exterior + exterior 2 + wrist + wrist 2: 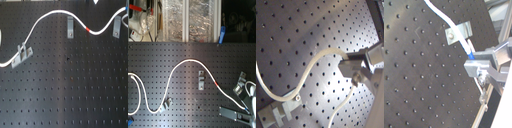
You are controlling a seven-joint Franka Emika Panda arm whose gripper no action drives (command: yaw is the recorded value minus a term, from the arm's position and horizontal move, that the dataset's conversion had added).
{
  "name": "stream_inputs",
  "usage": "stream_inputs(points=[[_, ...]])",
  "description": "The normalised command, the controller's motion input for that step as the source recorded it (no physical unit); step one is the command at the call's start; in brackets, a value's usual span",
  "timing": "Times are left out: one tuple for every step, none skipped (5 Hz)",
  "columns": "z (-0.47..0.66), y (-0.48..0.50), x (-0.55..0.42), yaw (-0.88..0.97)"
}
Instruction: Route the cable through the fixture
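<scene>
A: Where is the hand (481,67) sitting right now?

B: In the second wrist view its fingers are closing together on the cable (464,45), just past one metal clip (458,32). So it is clamped on the cord, as far as I can judge.

A: And the cord itself?

B: It is lying on the black perforated worktop (70,95), snaking in loose curves. In the first exterior view the cable (50,15) is running from a clip (22,54) at the first exterior view's left, arching over the middle clip (70,26), with the red band (89,30) sitting just beyond that.

A: How is it going to handle?

B: Light and very floppy, I am guessing; it is sagging wherever nothing is guiding it. Its smooth jacket could be slipping under a weak pinch. I would be gripping close to the clip being threaded, so only a short stretch is flopping.
</scene>
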Motion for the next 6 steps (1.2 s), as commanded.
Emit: stream_inputs(points=[[0.0, -0.183, -0.045, 0.04], [0.18, -0.602, -0.034, 0.0], [0.0, -0.04, 0.0, 0.0], [0.0, -0.1, 0.0, 0.0], [0.0, -0.311, -0.008, 0.0], [0.0, -0.317, -0.001, 0.0]])
